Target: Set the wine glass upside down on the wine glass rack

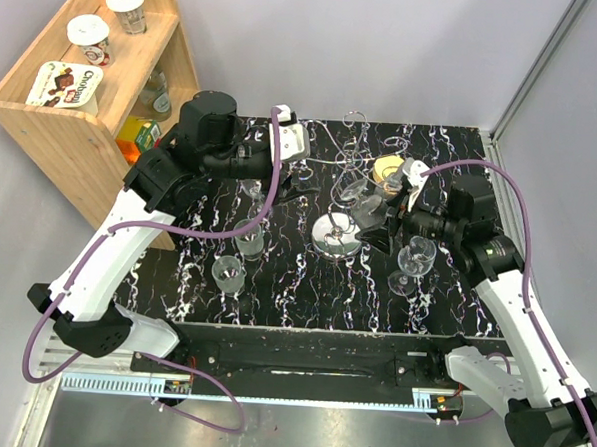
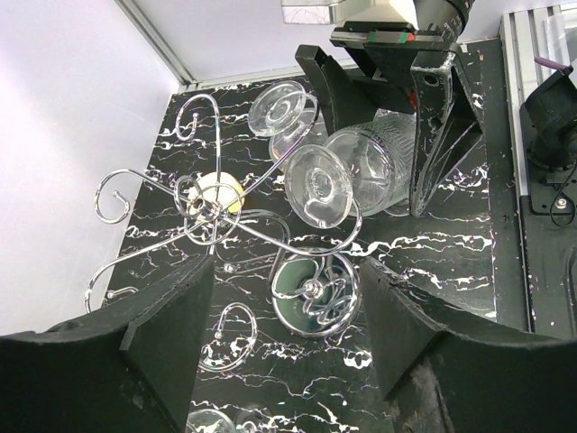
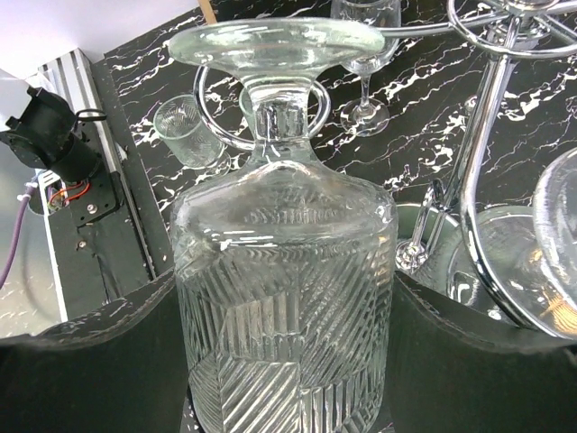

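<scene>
The wine glass (image 3: pixel 284 298), ribbed with a short stem, hangs upside down between the fingers of my right gripper (image 3: pixel 284 361), which is shut on its bowl. Its stem sits inside a curled wire arm of the wine glass rack (image 3: pixel 482 153) and its foot lies just above that loop. From above, the glass (image 2: pixel 370 167) is beside the rack's hub (image 2: pixel 203 207), over the chrome disc base (image 1: pixel 336 236). My left gripper (image 2: pixel 288 334) hovers open above the base with nothing between its fingers. In the top view the right gripper (image 1: pixel 380 226) is at the rack's right and the left gripper (image 1: pixel 303 184) at its left.
A second glass (image 2: pixel 278 106) hangs upside down on another rack arm. Several glasses stand on the black marbled table, one (image 1: pixel 416 260) on the right and others (image 1: pixel 228 273) on the left. A yellow object (image 1: pixel 386 168) lies behind the rack. A wooden shelf (image 1: pixel 84 112) stands at the far left.
</scene>
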